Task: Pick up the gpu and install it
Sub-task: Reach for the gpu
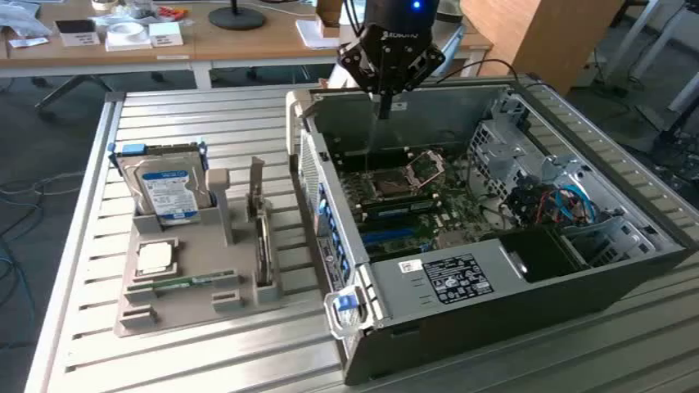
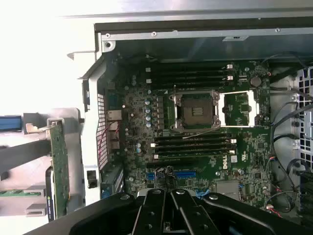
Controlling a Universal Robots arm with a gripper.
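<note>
The gpu (image 1: 263, 248) stands on edge in a slot of the grey parts holder (image 1: 186, 307), on the exterior view's left of the open PC case (image 1: 546, 282). Seen edge-on, it shows its green board (image 2: 59, 166) beside the case's rear wall. My gripper (image 1: 382, 109) hangs over the far end of the case, above the motherboard (image 2: 195, 132), well away from the gpu. Its fingers (image 2: 161, 208) are shut together with nothing between them. The CPU socket and RAM slots lie on the board below the fingertips.
The holder also carries a silver hard drive (image 1: 169, 192) with a blue-white label, a CPU (image 1: 155, 258) and a thin RAM stick (image 1: 186, 282). Cables and drive cages (image 1: 557, 196) crowd the case's right side. Desks with boxes (image 1: 120, 33) stand behind the slatted table.
</note>
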